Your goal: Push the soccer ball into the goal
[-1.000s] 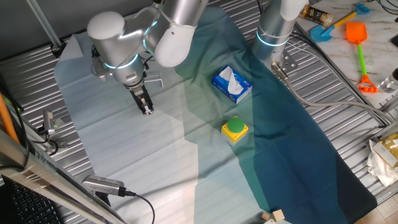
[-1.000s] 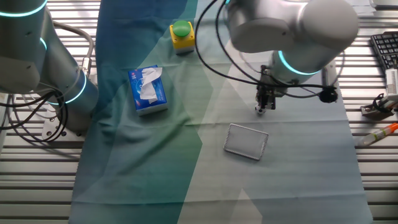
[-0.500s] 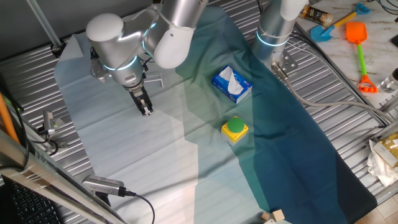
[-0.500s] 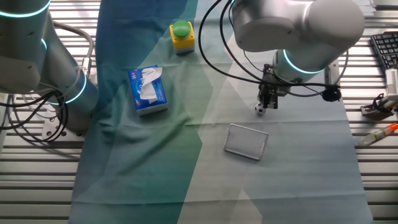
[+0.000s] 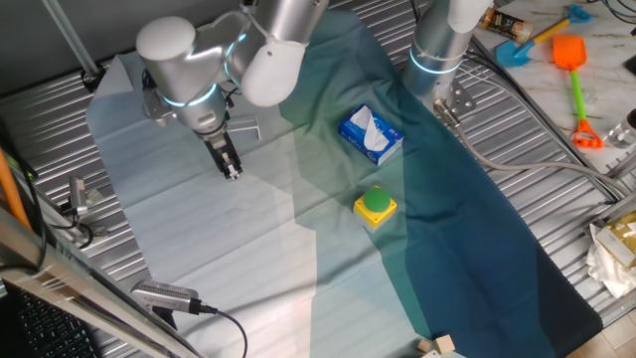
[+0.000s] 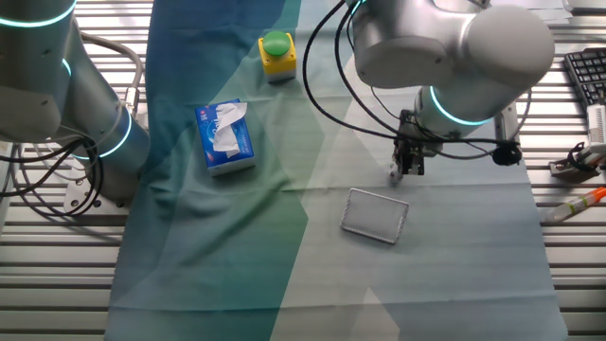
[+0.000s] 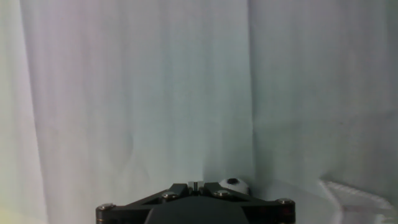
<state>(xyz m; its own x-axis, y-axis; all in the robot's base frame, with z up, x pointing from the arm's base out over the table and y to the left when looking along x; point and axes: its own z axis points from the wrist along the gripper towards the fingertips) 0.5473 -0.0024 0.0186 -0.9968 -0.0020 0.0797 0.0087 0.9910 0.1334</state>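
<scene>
- The arm (image 5: 199,70) reaches over the pale end of the cloth (image 5: 199,249), with its wrist bent so that the gripper (image 5: 231,171) points straight down at the fabric.
- In the other fixed view the gripper (image 6: 405,170) hangs under the big silver wrist joint, its tips low at the cloth and just on the far side of the goal (image 6: 375,215).
- In the hand view the gripper (image 7: 194,185) shows only its dark tips at the bottom edge; the jaws are drawn together with just a thin slit between them, and nothing is between them.
- The soccer ball (image 7: 233,184), white with a dark patch, sits on the cloth right beside the fingertips, on their right in the hand view; whether it touches them I cannot tell.
- In the other fixed view the soccer ball (image 6: 395,175) is a small pale dot at the left of the gripper tips, near the goal's far edge and outside the frame.
- The goal is a low, pale, wire-like rectangle on the cloth.
- A blue-white tissue box (image 6: 225,137) lies well to the left of the goal, and a green button on a yellow box (image 6: 276,53) stands far from it, both on the darker teal part of the cloth.
</scene>
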